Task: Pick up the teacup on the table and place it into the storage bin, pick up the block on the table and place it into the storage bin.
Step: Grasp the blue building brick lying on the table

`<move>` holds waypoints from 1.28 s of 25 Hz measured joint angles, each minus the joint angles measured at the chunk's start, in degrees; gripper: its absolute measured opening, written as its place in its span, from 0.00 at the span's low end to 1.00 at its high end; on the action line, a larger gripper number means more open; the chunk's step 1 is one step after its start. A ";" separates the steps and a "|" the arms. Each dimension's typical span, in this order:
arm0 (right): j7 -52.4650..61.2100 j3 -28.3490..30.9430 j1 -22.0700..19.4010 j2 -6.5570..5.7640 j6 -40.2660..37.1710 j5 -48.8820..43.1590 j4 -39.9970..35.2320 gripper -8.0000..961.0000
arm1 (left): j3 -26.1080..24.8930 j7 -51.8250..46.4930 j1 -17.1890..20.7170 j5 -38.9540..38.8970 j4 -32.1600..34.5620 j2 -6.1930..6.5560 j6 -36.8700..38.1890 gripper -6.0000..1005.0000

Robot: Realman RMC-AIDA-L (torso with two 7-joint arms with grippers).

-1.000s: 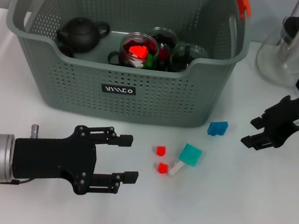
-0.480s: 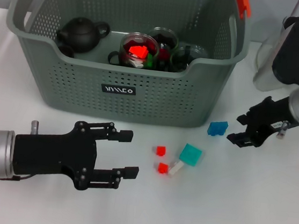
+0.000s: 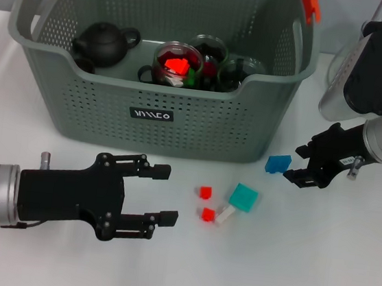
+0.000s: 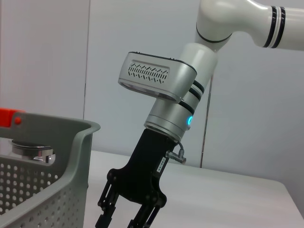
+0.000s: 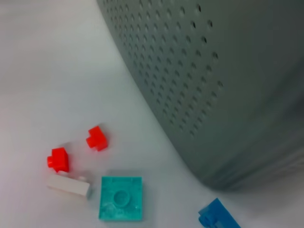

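A large grey perforated storage bin (image 3: 159, 122) with orange handle tops and a small black label is filling the upper left and centre of the head view, holding one dark teapot (image 3: 104, 42) and glass teacups (image 3: 176, 64), one containing a red piece. At lower left, the left gripper (image 3: 164, 194) is hovering over bare white table (image 3: 287, 264), its fingers spread apart. Right of it, below the bin, five blocks are lying loose: two small red blocks (image 3: 205, 192), one white block (image 3: 225, 214), one teal block (image 3: 243, 197), one blue block (image 3: 277, 164). At right, the right gripper (image 3: 295, 162) is sitting just beside the blue block, fingers apart.
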 joint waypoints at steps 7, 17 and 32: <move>-0.13 -0.75 0.00 -0.10 0.92 0.00 0.06 0.57 | -0.01 0.00 -0.07 0.02 0.00 0.01 -0.40 0.70; -0.11 -2.38 0.40 0.12 3.96 0.06 2.51 0.57 | -0.01 0.00 0.04 0.04 0.00 0.01 -0.67 0.70; -0.17 -6.19 0.63 0.08 7.62 1.51 4.14 0.57 | 0.00 0.00 0.20 0.03 -0.09 0.01 -1.41 0.70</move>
